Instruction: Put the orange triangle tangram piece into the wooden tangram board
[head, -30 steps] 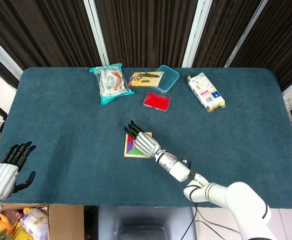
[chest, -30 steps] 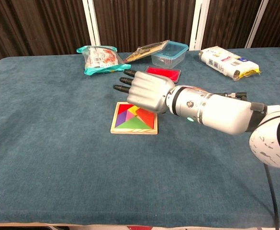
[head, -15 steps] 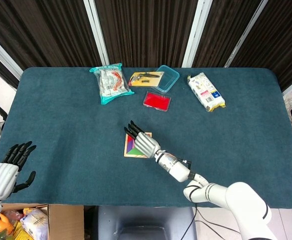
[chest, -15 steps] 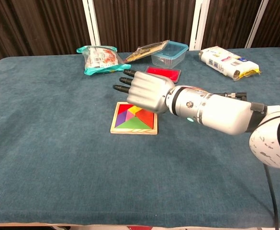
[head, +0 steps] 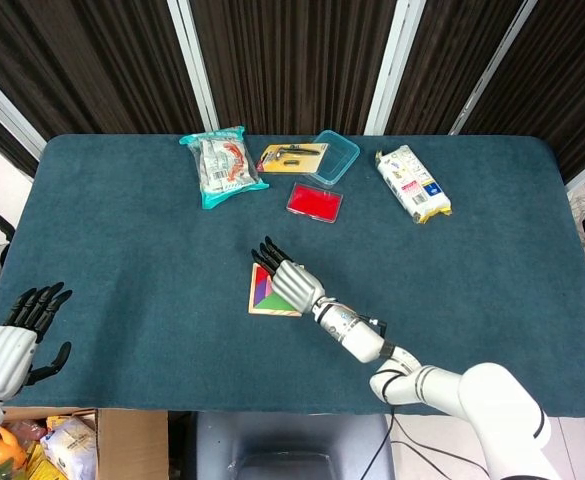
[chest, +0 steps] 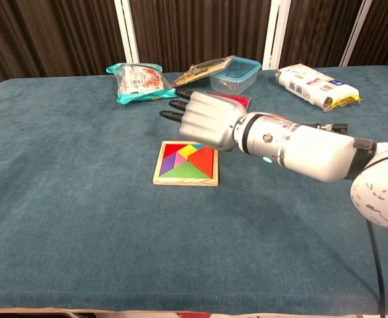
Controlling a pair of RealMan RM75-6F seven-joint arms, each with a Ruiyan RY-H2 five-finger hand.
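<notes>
From overhead, your right hand (head: 290, 284) covers much of the wooden tangram board (head: 262, 297), hiding the orange triangle tangram piece there. Your left hand (head: 12, 340) sits at the frame's lower-left corner, its arm cut off. Print on the white packet (head: 413, 183) is too small to read.

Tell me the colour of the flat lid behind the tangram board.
Red lid, clearest in the head view.
</notes>
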